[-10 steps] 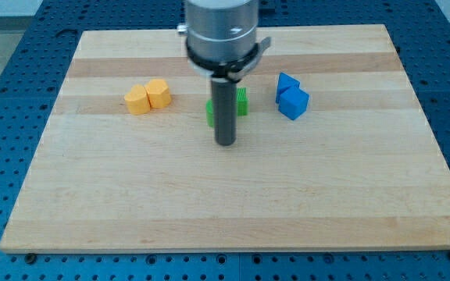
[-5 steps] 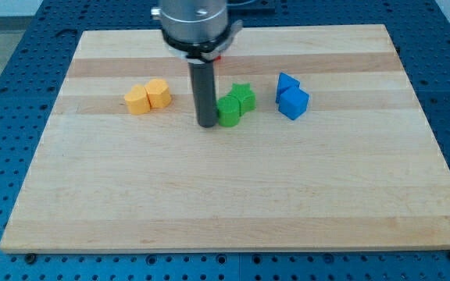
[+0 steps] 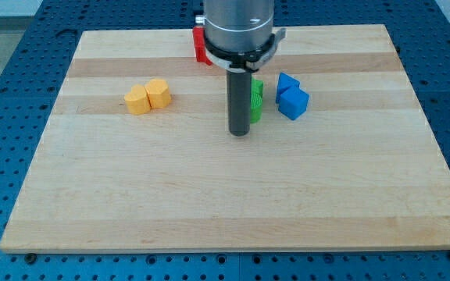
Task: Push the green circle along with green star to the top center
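My rod stands over the middle of the wooden board, and my tip [image 3: 240, 133] rests on the board just left of and below the two green blocks. The green circle [image 3: 255, 112] and the green star [image 3: 257, 88] sit close together right behind the rod, which hides most of both. Only their right edges show. They lie a little above the board's centre, between the rod and the blue blocks.
Two blue blocks [image 3: 291, 97] sit touching just right of the green ones. Two orange blocks [image 3: 148, 96] sit touching at the left. A red block [image 3: 200, 45] shows near the top edge, partly hidden by the arm. The wooden board [image 3: 225, 195] ends at blue perforated table.
My tip moved from the left side of the green blocks to the right and slightly down. The green blocks shifted right, closer to the blue blocks. The red block came into view.
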`<state>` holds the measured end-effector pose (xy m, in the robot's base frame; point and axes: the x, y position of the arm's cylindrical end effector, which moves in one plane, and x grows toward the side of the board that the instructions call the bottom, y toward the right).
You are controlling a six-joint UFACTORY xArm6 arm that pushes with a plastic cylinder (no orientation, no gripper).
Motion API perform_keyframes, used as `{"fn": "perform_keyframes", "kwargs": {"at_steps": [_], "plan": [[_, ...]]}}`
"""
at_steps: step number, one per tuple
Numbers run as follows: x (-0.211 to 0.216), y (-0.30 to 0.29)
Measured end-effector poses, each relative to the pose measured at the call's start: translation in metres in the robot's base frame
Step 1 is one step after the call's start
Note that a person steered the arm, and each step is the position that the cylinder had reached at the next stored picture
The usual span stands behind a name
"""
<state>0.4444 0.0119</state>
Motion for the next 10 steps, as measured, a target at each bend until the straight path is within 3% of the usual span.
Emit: {"fn": "perform_keyframes", "kwargs": {"at_steps": [6,8,10], "plan": [[-0.103,0.016],[-0.11,0.009],[-0.111,-0.038]]}}
